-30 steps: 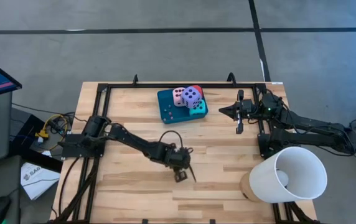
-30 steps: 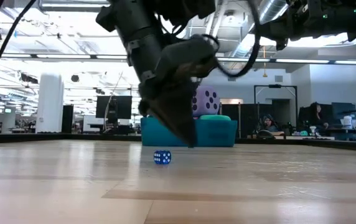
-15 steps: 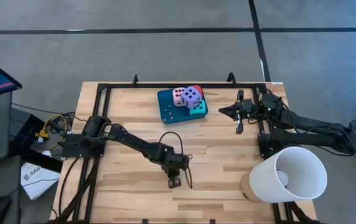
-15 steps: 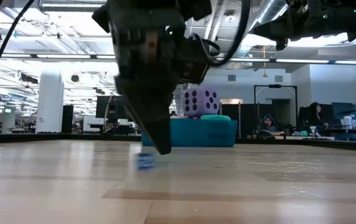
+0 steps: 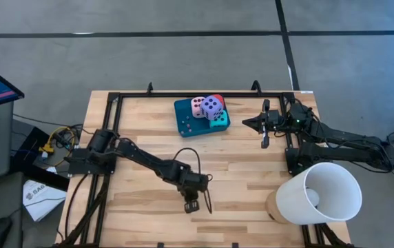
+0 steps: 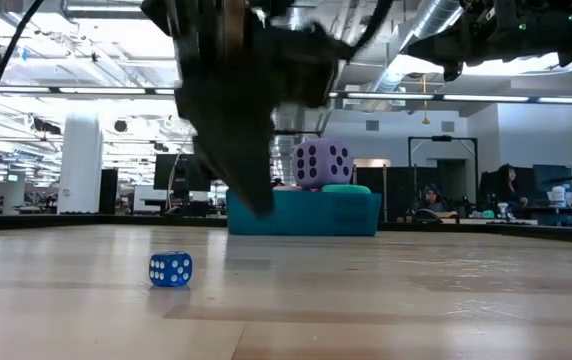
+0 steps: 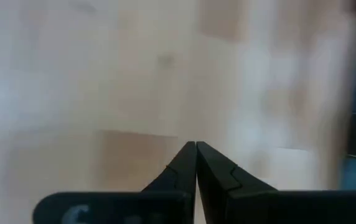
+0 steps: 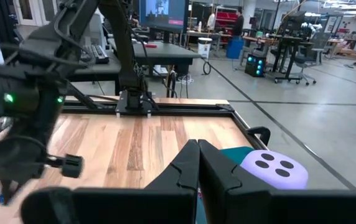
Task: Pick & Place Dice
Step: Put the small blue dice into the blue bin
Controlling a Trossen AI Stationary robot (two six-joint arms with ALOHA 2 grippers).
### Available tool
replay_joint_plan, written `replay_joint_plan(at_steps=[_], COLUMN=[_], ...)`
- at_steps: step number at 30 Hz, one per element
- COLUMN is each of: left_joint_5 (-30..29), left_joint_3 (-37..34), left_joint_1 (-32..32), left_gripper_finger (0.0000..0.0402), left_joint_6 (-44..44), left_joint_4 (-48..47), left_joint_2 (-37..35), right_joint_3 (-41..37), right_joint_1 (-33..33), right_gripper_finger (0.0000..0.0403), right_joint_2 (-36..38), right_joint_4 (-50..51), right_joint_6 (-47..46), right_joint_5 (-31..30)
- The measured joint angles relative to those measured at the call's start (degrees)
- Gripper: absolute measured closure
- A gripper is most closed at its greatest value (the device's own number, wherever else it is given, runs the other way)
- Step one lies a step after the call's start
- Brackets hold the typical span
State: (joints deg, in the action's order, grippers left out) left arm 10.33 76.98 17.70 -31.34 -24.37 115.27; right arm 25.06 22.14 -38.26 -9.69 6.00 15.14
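A: Where are the dice?
B: Purple die (image 5: 212, 105), pink die (image 5: 198, 105), red die (image 5: 220, 100) and turquoise die (image 5: 218, 117) sit piled on the teal tray (image 5: 183, 118), upper centre of the tabletop (image 5: 135, 124).
A: Fingers?
B: Left gripper (image 5: 191, 205), lower centre, closed, empty; right gripper (image 5: 246, 122), right of the tray, closed too. A small blue die (image 6: 171, 269) lies lower left in the low view

The left hand (image 5: 191, 204) has swung toward the front edge; the small blue die (image 6: 171, 269) slid sideways

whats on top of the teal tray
Dice piled on the teal tray: purple die on top, pink die beside it, red die partly hidden behind, turquoise die mostly covered underneath.
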Motion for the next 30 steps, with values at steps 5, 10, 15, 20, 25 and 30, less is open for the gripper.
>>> replay_joint_plan(at_steps=[5,10,15,20,25,30], left_joint_5=[6.7,7.2,7.1,6.6,6.6,6.6], left_joint_3=[0.0,0.0,0.0,-0.5,-3.8,-5.1], left_joint_1=[2.0,4.7,6.0,5.9,5.9,5.5], left_gripper_finger=[0.0402,0.0402,0.0402,0.0402,0.0401,0.0402], left_joint_6=[-7.1,-9.6,-9.6,-9.7,-12.5,-12.6], left_joint_4=[-1.9,-1.8,1.0,0.6,1.1,3.4], left_joint_2=[-2.8,-1.8,0.1,0.3,0.3,0.3], right_joint_3=[0.0,0.0,0.0,0.0,0.0,0.0], right_joint_1=[0.0,0.0,0.0,0.0,0.0,0.0], right_gripper_finger=[0.0403,0.0403,0.0403,0.0403,0.0403,0.0403], right_joint_2=[0.0,0.0,0.0,0.0,0.0,0.0], right_joint_4=[0.3,0.2,0.3,0.3,0.3,0.3], right_joint_6=[0.0,0.0,0.0,0.0,0.0,0.0], right_joint_5=[0.0,0.0,0.0,0.0,0.0,0.0])
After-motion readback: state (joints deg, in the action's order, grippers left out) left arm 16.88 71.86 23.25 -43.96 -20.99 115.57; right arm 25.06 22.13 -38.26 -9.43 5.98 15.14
